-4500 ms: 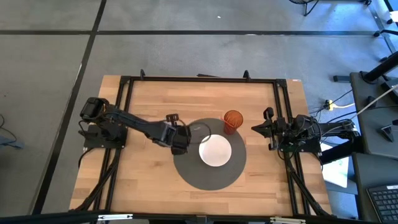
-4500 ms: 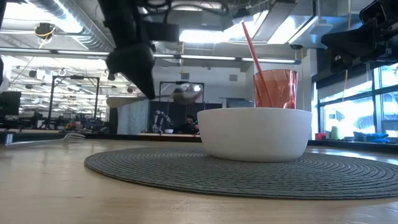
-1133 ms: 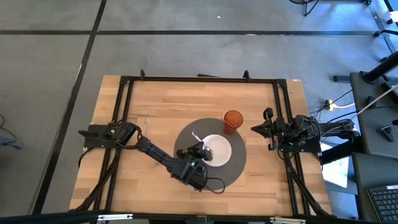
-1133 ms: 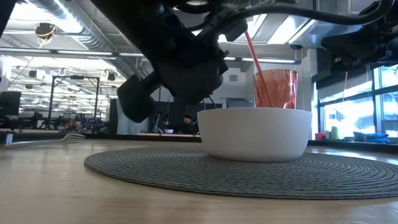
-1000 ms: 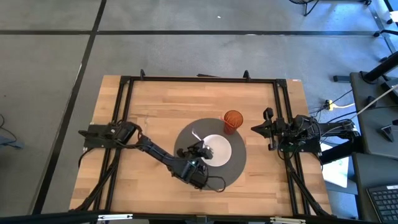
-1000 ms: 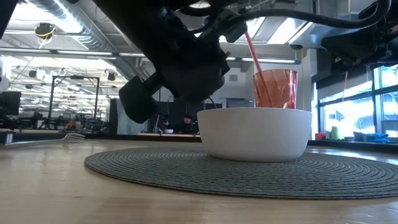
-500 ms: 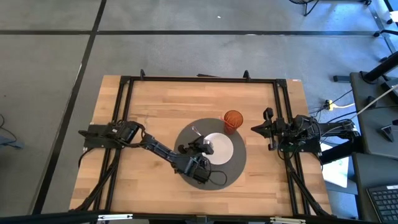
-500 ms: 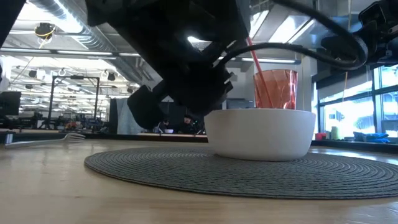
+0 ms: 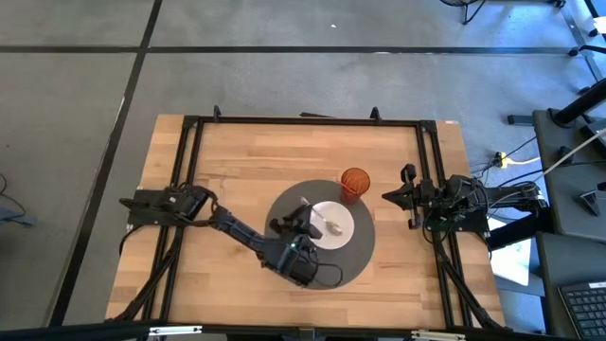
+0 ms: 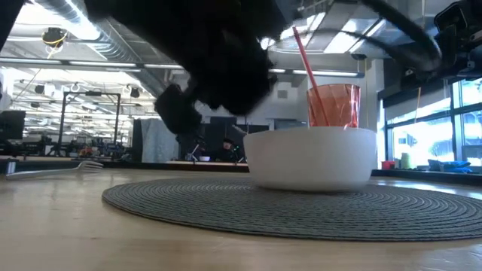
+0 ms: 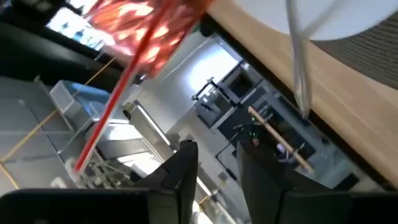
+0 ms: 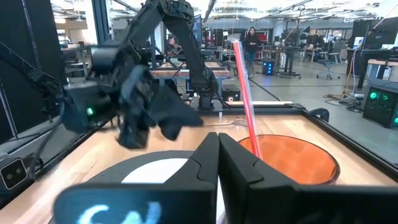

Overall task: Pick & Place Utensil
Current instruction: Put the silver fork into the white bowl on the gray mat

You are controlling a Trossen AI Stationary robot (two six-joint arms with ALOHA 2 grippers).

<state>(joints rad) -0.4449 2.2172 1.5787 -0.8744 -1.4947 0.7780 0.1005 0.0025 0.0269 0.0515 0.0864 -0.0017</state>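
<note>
Pale wood planks make up my table [image 9: 227, 152], with a round grey woven placemat [image 9: 284, 204] at its middle. On that mat sits the white bowl [image 9: 339, 227], and in it lies the utensil: a slim, shiny silver spoon [image 9: 329, 223]. Its wider end rests near the bowl's centre while the thin handle runs out over the rim on the side toward my left arm's base, slanting toward the far edge of the table. From my left wrist the same handle shows as a narrow bright line crossing the white rim.

My left gripper [image 9: 294, 227] hangs just beside the bowl above the mat, fingers [image 11: 180, 168] parted with nothing between them.

Behind the bowl stands an orange tumbler [image 10: 332, 105] with a red straw [image 10: 305, 64]. A fork [image 10: 53, 170] lies on the bare wood well off the mat. My right gripper [image 9: 409, 197] waits at the table's right edge, fingers [image 12: 208, 158] pressed together.
</note>
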